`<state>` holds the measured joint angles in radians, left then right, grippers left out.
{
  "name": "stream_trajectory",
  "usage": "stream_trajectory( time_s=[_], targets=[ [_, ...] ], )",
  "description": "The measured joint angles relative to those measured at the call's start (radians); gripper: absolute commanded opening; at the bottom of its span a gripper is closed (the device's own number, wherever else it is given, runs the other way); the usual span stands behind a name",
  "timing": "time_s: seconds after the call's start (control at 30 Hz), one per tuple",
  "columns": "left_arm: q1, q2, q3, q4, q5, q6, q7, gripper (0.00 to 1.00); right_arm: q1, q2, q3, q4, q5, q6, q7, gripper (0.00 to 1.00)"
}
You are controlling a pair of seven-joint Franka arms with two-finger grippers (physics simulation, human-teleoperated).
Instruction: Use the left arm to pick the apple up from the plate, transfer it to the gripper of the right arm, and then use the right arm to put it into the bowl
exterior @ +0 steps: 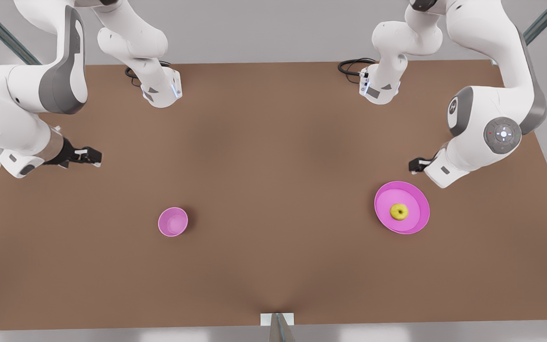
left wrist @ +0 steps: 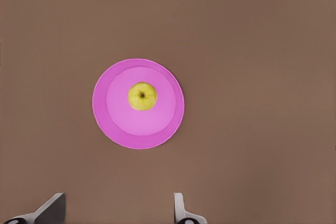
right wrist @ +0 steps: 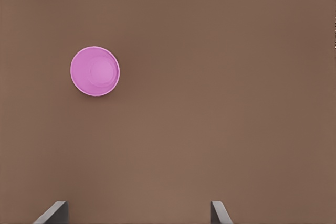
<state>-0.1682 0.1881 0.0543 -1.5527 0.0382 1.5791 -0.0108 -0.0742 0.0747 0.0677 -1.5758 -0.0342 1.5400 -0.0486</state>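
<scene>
- You are starting with the apple [exterior: 399, 212] sitting untouched near the middle of the plate [exterior: 413, 227], toward the front view's right; nothing has been lifted yet, so the whole pick, handover and drop are still ahead of you.
- You are risking a roll: the fruit is round and smooth, so if the left gripper [exterior: 415, 165] is closing off-centre, it is likely to squirt sideways across the shallow plate or over its low rim.
- You are also risking a shove on the plate itself if the fingertips are coming down on its rim instead of straddling the apple.
- You are facing a tight finish: the bowl [exterior: 173, 222], well apart on the front view's left, is looking only around twice as wide as the apple, so a slightly offset release could bounce it off the rim onto the brown table [exterior: 273, 266].
- The handover is the weakest link, I judge: two sets of fingers on one small fruit are leaving little room for both.
- Your left gripper is hanging just beside the plate, above the table, with its fingers [left wrist: 178, 208] spread wide and gripping nothing.
- Your right gripper [exterior: 94, 156] is waiting above the table near the bowl, fingers [right wrist: 220, 214] likewise wide apart and empty.
</scene>
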Motion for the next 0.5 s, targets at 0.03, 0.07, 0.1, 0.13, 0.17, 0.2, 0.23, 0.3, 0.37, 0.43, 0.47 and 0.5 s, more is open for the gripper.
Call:
stream_trajectory(
  time_s=[0.03, 0.07, 0.1, 0.13, 0.17, 0.2, 0.23, 0.3, 0.37, 0.43, 0.47, 0.5],
  targets=[
    [0.003, 0.001, -0.001, 0.0, 0.0, 0.008, 0.0, 1.0, -0.001, 0.0, 0.0, 0.0, 0.0, 0.006, -0.001, 1.0],
    [0.004, 0.004, -0.002, 0.0, -0.001, 0.014, 0.001, 1.0, -0.001, 0.0, 0.0, 0.0, 0.001, 0.012, -0.002, 1.0],
    [0.004, 0.014, -0.001, 0.0, -0.001, 0.02, 0.001, 1.0, -0.002, 0.0, 0.0, 0.0, 0.001, 0.016, -0.003, 1.0],
    [0.004, 0.035, -0.001, 0.0, -0.002, 0.031, 0.001, 1.0, -0.002, 0.0, 0.0, 0.001, 0.001, 0.02, -0.004, 1.0],
    [0.006, 0.072, 0.0, -0.001, -0.003, 0.045, 0.001, 1.0, -0.003, 0.0, 0.0, 0.001, 0.001, 0.023, -0.005, 1.0],
    [0.01, 0.118, -0.001, -0.002, -0.004, 0.061, 0.001, 1.0, -0.002, 0.0, -0.001, 0.001, 0.001, 0.026, -0.005, 1.0],
    [0.013, 0.155, -0.001, -0.004, -0.004, 0.08, 0.001, 1.0, -0.002, 0.0, -0.001, 0.001, 0.001, 0.029, -0.006, 1.0],
    [0.023, 0.188, 0.0, -0.095, -0.005, 0.168, 0.001, 1.0, -0.004, 0.0, -0.002, 0.001, 0.002, 0.032, -0.007, 1.0],
    [0.043, 0.195, 0.003, -0.21, -0.006, 0.285, 0.002, 1.0, -0.006, 0.0, -0.002, 0.001, 0.002, 0.035, -0.009, 1.0],
    [0.061, 0.206, 0.004, -0.294, -0.016, 0.392, 0.002, 1.0, -0.008, -0.001, -0.002, 0.001, 0.002, 0.036, -0.01, 1.0],
    [0.063, 0.208, 0.004, -0.322, -0.03, 0.437, 0.002, 1.0, -0.009, -0.001, -0.002, 0.001, 0.001, 0.036, -0.01, 1.0],
    [0.064, 0.209, 0.004, -0.342, -0.04, 0.478, 0.002, 1.0, -0.009, -0.002, -0.002, 0.001, 0.001, 0.036, -0.011, 1.0]
  ],
)
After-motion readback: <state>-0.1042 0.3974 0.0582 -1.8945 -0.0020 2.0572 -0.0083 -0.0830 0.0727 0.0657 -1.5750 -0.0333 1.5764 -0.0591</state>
